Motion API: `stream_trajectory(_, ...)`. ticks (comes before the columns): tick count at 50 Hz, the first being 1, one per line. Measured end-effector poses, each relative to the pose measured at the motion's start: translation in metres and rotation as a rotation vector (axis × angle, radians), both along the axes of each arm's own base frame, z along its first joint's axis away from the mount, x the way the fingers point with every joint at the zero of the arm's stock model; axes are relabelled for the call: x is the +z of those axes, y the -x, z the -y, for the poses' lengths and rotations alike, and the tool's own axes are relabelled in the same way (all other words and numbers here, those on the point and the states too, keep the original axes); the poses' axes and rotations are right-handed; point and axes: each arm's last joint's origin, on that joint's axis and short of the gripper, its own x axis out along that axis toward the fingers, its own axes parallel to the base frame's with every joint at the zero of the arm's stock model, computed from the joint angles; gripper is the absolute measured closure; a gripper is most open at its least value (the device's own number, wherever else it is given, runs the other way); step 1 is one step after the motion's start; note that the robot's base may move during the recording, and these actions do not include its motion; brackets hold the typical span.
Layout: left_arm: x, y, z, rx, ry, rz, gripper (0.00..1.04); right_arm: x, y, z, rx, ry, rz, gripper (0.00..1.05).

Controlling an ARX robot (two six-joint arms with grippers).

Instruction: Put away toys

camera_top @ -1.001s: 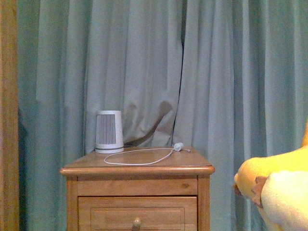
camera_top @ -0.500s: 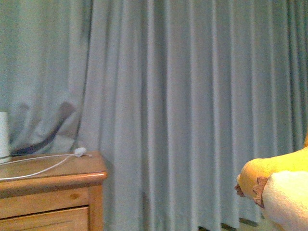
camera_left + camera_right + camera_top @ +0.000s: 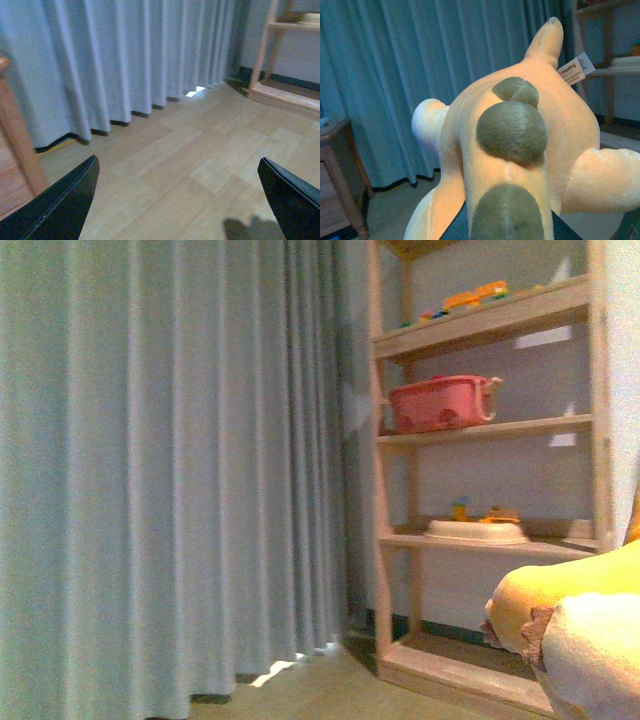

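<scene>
The orange-yellow plush animal (image 3: 520, 150) fills the right wrist view, with olive-brown round bumps along its back and a white tag near its tail. My right gripper (image 3: 505, 227) is shut on the plush animal, its dark fingers just showing at the toy's sides. In the front view the plush animal (image 3: 575, 635) shows at the lower right edge, with a cream patch and brown jagged trim. My left gripper (image 3: 177, 200) is open over bare wooden floor, with nothing between its black fingers (image 3: 60, 205).
A wooden shelf unit (image 3: 480, 430) stands at the right, holding a pink box (image 3: 440, 405), a white tray (image 3: 475, 532) and small coloured toys (image 3: 470, 298). A grey-blue curtain (image 3: 170, 470) covers the left. A wooden nightstand's leg (image 3: 17, 140) is near the left gripper.
The front view has swung right: the nightstand and its cable have left the picture and the shelf unit has come in. The plush animal keeps its place at the lower right.
</scene>
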Motion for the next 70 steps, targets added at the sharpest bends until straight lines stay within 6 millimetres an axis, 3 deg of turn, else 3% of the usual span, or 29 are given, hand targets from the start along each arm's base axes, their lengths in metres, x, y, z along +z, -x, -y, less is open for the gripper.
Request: stream_trajectory(70, -0.0001, -0.0001, 0.0002, -0.004, 0.000, -0.001, 0.06, 0.0000, 0.0000, 0.0000, 0.000, 0.000, 0.000, 0.98)
